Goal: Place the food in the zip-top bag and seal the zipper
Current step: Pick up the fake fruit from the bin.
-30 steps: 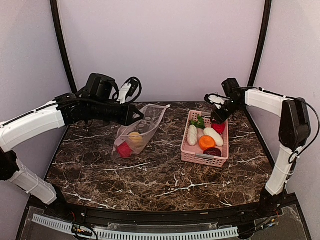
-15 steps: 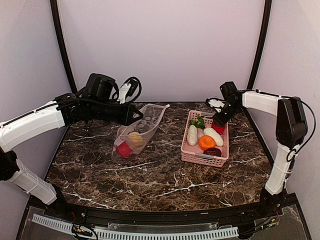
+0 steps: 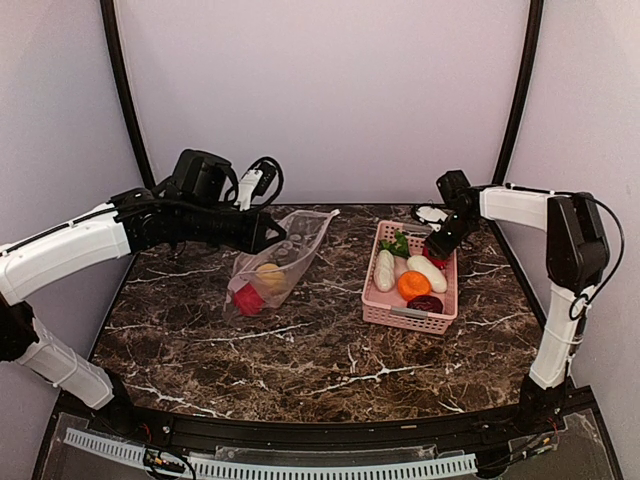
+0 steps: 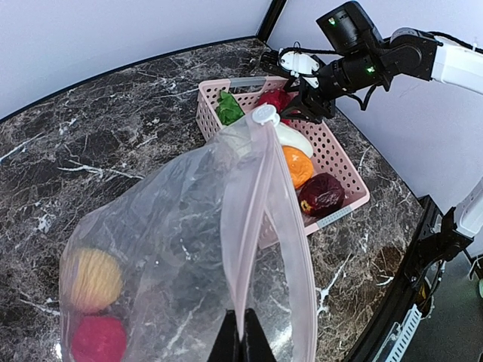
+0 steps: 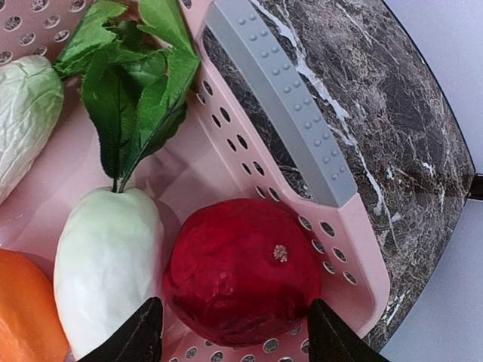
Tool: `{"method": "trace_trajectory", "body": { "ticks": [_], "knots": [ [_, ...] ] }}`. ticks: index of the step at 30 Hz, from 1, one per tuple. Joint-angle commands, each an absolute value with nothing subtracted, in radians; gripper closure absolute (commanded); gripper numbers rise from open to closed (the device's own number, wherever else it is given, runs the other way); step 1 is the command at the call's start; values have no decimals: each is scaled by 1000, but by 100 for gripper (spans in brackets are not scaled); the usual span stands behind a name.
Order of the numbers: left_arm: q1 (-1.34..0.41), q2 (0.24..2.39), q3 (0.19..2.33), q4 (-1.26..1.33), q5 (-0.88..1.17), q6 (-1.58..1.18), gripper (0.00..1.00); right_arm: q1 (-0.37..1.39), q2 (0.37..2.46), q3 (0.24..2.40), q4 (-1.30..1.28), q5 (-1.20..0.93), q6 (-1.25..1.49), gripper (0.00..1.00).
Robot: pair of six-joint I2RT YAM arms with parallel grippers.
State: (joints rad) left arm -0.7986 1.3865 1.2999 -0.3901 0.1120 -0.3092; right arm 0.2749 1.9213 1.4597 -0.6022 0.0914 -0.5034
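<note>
The clear zip-top bag [image 3: 278, 262] hangs slanted over the marble table, its lower end resting on it. My left gripper [image 4: 243, 343] is shut on the bag's mouth edge, pinching the whitish zipper [image 4: 256, 188] strip; the mouth gapes a little. Inside the bag lie a yellow fruit [image 4: 90, 279] and a red apple [image 4: 98, 339]. My right gripper [image 5: 235, 332] stands open in the pink basket's far right corner, one fingertip on each side of a red apple [image 5: 241, 264]. Beside it lie a white piece [image 5: 109, 264], a green leafy piece [image 5: 128, 83] and an orange [image 3: 413, 286].
The pink slotted basket [image 3: 410, 318] sits right of centre, with a grey handle [image 5: 283, 90] on its far rim. It also holds another white piece [image 3: 384, 270] and a dark red piece [image 3: 425, 303]. A black cable with a white part sits on my left wrist.
My right wrist has swung left and the gripper has settled lower over the red apple in the basket corner, its jaws a little wider. The left arm and bag have not moved.
</note>
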Motion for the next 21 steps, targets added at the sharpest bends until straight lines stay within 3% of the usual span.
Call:
{"method": "trace_trajectory", "body": {
  "ticks": [1, 5, 12, 21],
  "knots": [
    [-796, 1343, 1271, -370, 108, -318, 99, 281, 1965, 1452, -571, 145, -505, 38],
    [-796, 1342, 1269, -368, 105, -319, 99, 284, 1984, 1447, -569, 156, -514, 38],
    [-796, 1341, 1265, -371, 106, -312, 99, 307, 1998, 1435, -568, 161, -524, 20],
    [-796, 1331, 1255, -368, 107, -315, 99, 322, 2003, 1440, -566, 179, -525, 33]
  ]
}}
